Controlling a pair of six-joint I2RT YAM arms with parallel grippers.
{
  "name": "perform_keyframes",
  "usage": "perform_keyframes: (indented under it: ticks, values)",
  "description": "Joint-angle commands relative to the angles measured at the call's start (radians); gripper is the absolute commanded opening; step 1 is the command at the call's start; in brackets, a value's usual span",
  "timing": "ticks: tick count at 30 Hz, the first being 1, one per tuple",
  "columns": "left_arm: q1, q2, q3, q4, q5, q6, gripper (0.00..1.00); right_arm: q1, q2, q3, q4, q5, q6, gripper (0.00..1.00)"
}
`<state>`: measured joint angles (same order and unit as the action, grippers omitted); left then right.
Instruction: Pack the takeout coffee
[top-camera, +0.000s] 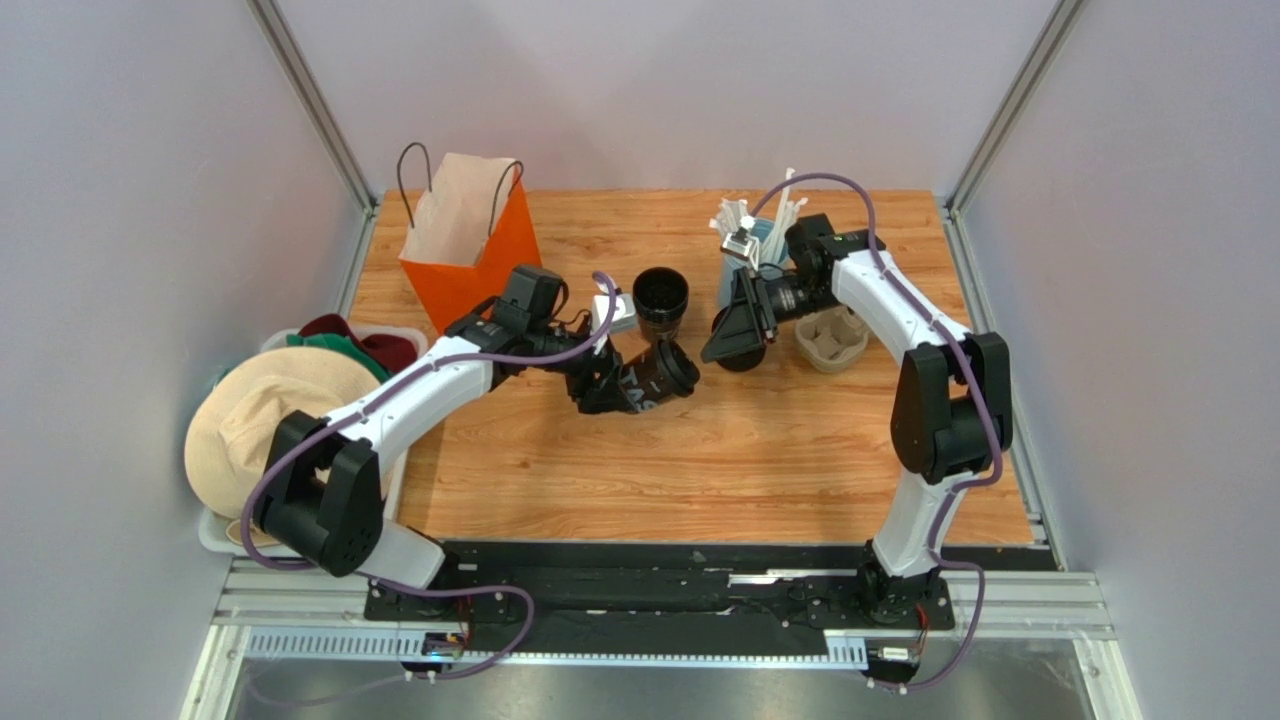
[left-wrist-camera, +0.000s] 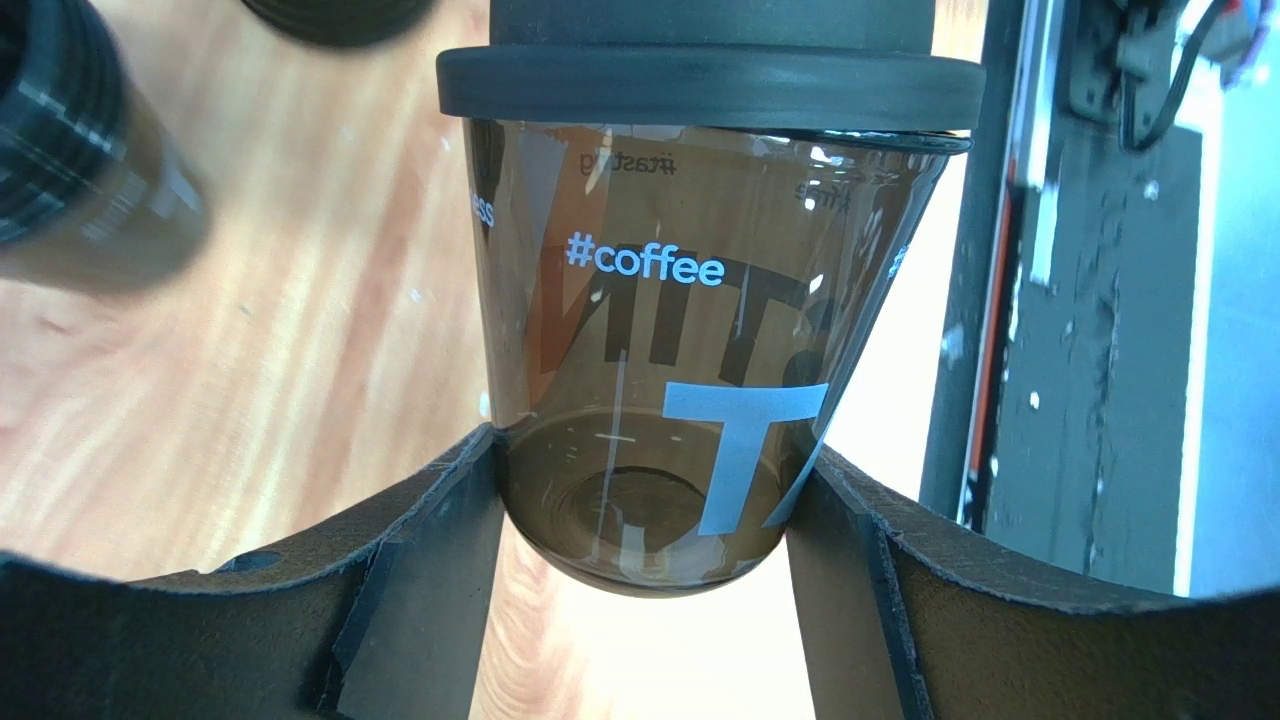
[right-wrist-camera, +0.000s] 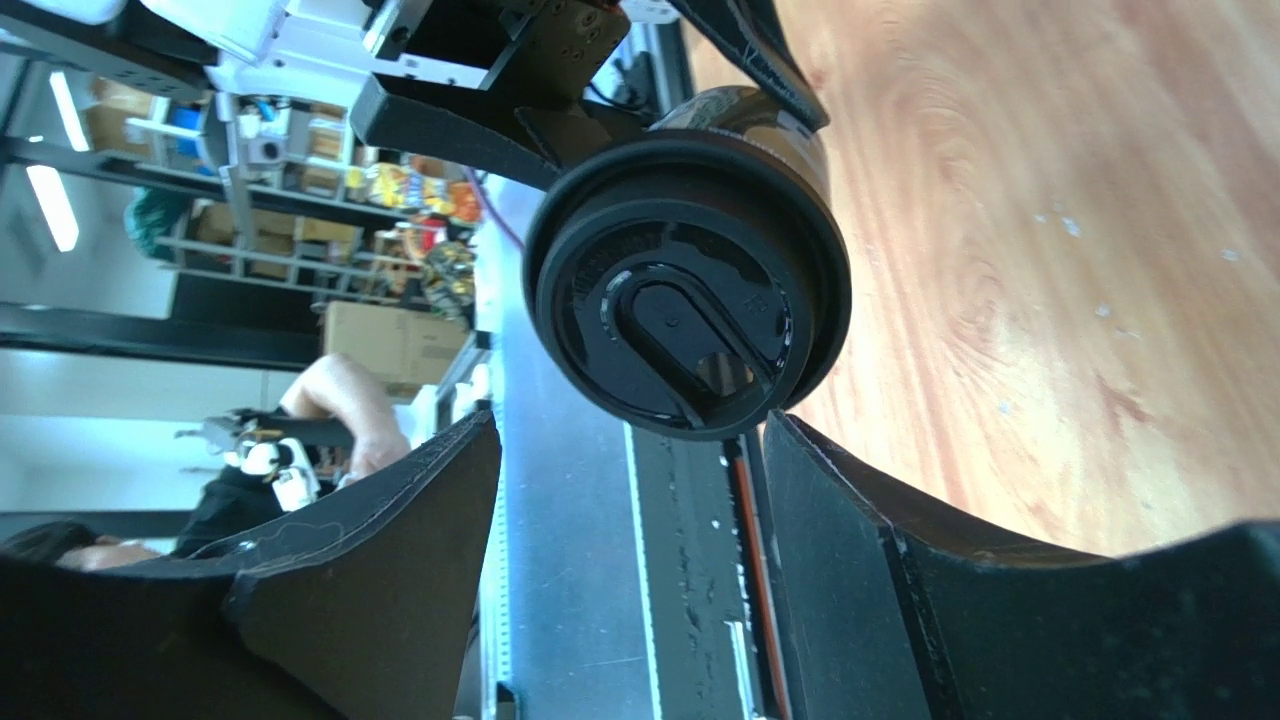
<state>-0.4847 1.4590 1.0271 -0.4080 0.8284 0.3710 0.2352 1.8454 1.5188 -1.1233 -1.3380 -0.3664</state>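
Left wrist view: my left gripper (left-wrist-camera: 654, 450) is clamped on the narrow base of the takeout coffee (left-wrist-camera: 661, 300), a smoky brown translucent plastic cup printed "#coffee". Its black round lid (left-wrist-camera: 706, 90) sits on the rim. Gripping this low leaves the rim and lid free.

Top external view: I hold the cup on its side, apparently clear of the wooden table (top-camera: 721, 465), with the lid turned towards my right gripper (top-camera: 724, 345).

Right wrist view: the right fingers stand apart with nothing between them, and the lid's face is just beyond their tips.

Judgement: this pose presents the lid for pressing down or for a handover. The orange paper bag (top-camera: 478, 255) with handles stands open behind my left arm and is the likely destination.

Risk: with the cup tilted, a loose lid could come off.
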Motion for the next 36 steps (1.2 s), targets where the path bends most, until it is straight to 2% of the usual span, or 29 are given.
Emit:
perform_keyframes:
  ticks: [1,18,23,29,36]
  values:
    - [-0.003,-0.061,0.048,0.124,0.012,-0.058,0.64,0.007,0.031,-0.002,-0.026,-0.115,-0.037,0.7]
    - [-0.003,-0.127,-0.005,0.273,-0.044,-0.122,0.63,-0.02,0.057,-0.014,-0.029,-0.3,-0.014,0.84]
    - [-0.003,-0.135,-0.038,0.337,-0.051,-0.126,0.62,-0.016,0.043,0.004,-0.046,-0.3,0.021,0.88]
    - [-0.003,-0.155,-0.082,0.388,-0.089,-0.098,0.58,-0.034,0.043,0.046,-0.075,-0.3,0.04,0.87]
    - [-0.011,-0.186,-0.117,0.403,-0.133,-0.066,0.57,-0.047,0.13,0.133,-0.18,-0.3,-0.014,0.76]
